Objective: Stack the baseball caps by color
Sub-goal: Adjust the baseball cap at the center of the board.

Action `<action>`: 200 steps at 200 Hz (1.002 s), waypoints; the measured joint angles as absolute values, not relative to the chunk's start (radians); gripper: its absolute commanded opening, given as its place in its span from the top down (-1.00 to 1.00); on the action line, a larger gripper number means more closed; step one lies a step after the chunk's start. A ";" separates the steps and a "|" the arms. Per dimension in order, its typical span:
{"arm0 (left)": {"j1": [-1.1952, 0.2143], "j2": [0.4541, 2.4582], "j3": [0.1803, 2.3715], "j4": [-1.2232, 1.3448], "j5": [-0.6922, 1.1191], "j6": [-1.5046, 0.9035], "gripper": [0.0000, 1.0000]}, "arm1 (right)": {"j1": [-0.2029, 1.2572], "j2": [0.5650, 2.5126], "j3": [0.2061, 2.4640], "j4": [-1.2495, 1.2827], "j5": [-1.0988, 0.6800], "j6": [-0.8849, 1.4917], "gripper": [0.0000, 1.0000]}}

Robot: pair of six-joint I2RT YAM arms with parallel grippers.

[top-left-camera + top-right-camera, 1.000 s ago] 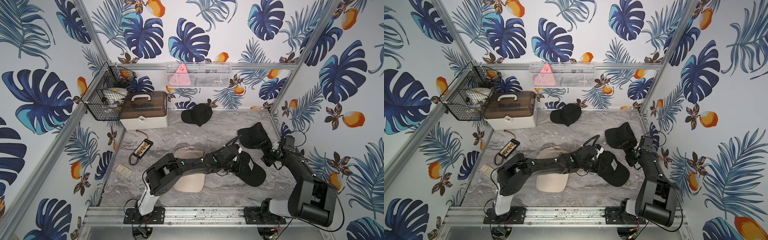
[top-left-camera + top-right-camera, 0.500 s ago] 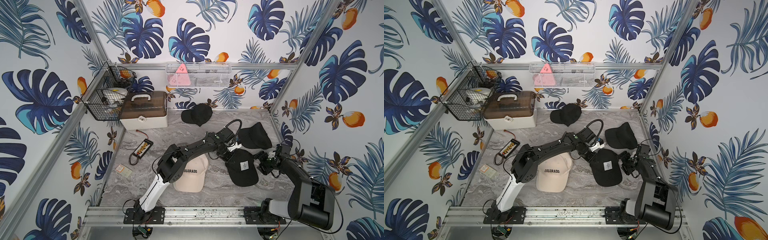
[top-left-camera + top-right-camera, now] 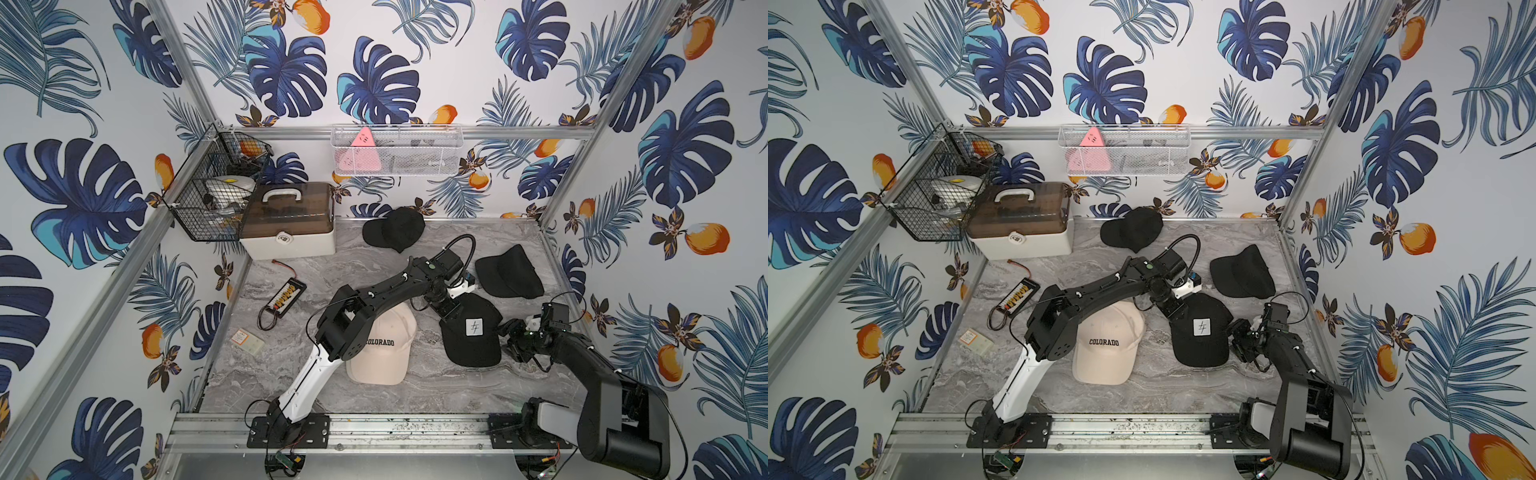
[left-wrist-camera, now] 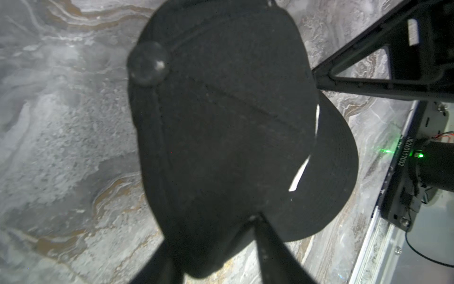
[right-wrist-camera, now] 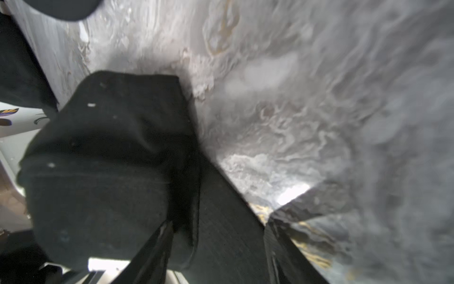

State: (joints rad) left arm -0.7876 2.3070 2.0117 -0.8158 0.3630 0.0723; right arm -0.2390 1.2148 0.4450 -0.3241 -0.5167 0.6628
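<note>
You see a black cap (image 4: 221, 135) lying crown-up on the grey marbled worktop (image 4: 61, 147), with your left hand (image 4: 210, 231) spread either side of one edge.

marble tabletop (image 3: 415, 266) | 3 black caps (image 3: 471, 345) (image 3: 395, 228) (image 3: 509, 272) | 1 cream cap (image 3: 380, 361) | storage box (image 3: 291, 239) | battery (image 3: 286, 296) | card (image 3: 247, 340)

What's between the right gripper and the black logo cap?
Nothing visible. In a top view the right gripper sits at the side edge of the black logo cap. In the right wrist view its jaws stand apart with black fabric between them.
</note>
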 measured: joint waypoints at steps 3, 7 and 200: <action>-0.787 2.301 2.005 -0.810 0.361 0.072 -0.38 | -0.236 1.213 0.440 -0.317 -0.523 0.663 -0.26; -0.786 2.292 1.995 -0.802 0.356 0.067 -0.41 | -0.230 1.210 0.432 -0.308 -0.529 0.668 -0.26; -0.745 2.220 1.812 -0.585 0.334 -0.109 -0.41 | -0.119 1.511 0.783 -0.298 -0.539 0.601 -0.52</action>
